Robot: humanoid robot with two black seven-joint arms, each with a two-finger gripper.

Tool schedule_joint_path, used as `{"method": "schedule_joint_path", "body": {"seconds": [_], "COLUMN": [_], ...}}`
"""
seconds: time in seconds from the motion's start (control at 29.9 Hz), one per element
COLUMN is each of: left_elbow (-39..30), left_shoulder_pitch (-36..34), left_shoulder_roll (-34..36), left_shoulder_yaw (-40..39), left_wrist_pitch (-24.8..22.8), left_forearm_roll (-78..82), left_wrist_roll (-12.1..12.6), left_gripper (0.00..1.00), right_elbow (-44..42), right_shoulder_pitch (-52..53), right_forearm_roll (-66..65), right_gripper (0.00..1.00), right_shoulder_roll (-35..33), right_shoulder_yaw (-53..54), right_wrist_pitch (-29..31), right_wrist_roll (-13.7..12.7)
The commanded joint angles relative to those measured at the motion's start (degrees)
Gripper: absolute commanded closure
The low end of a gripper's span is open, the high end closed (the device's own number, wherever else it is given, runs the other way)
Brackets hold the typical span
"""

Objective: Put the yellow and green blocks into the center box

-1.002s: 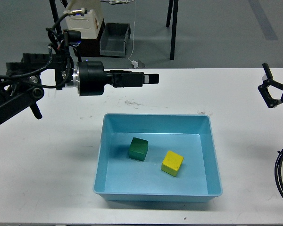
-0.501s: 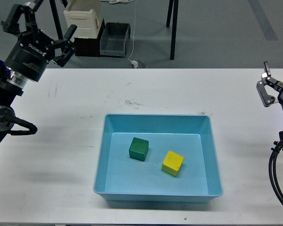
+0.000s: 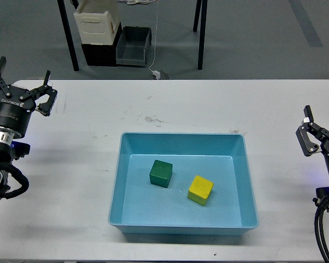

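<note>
1. Down in the head view (only cam we've got), the blue box point(image 3: 183, 187) sits mid-tabletop point(image 3: 181, 104), and both blocks are already inside it, resting on its floor.
2. Green block point(image 3: 161, 173) is left of center in the box; yellow block point(image 3: 200, 190) is just beside it to the right and a bit nearer me. They look apart, not touching.
3. Left gripper point(image 3: 22, 90) is up by the far-left edge of the tabletop, well away from the box, fingers spread apart, nothing in them.
4. Right gripper point(image 3: 311, 131) is off at the right edge. One finger shows clearly, but tbh I cannot tell whether the fingers are apart or together from this angle. Doesn't seem to hold anything.
5. Step-wise, imo the task looks basically done: both blocks in, both arms clear. Next move prob calls for nothing more than parking the arms, no grasp needed.
6. Orientation: both are cubes, so no real long axis. Each lies flat, turned slightly vs the box walls, yellow one rotated more, w/ a corner pointing toward me.
</note>
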Motion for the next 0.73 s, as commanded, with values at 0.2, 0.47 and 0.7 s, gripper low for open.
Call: {"method": "schedule_joint_path", "body": {"seconds": [0.2,0.47,0.7], "left_elbow": [-9.7,-11.6,-12.8], "left_shoulder_pitch": [10.2,14.3,16.2], "left_shoulder_roll": [0.0,-0.4,-0.8], "left_shoulder_yaw": [-1.9,-3.0,-3.0], "left_wrist_pitch": [2.3,1.8,1.8], "left_forearm_roll": [-5.0,-7.7,-7.7], "left_wrist_roll": [4.1,3.3,0.0], "left_gripper": [0.0,0.0,0.0], "right_elbow": [2.2,2.4,2.3], "right_shoulder_pitch": [-7.8,-9.9,-10.9], "right_forearm_roll": [4.7,4.7,4.7], "right_gripper": [0.0,0.0,0.0], "right_shoulder_roll": [0.1,1.8,2.6], "right_shoulder_yaw": [-0.2,-0.2,-0.1], "right_wrist_pitch": [2.9,3.0,3.1], "right_wrist_roll": [-1.7,-1.7,-1.7]}}
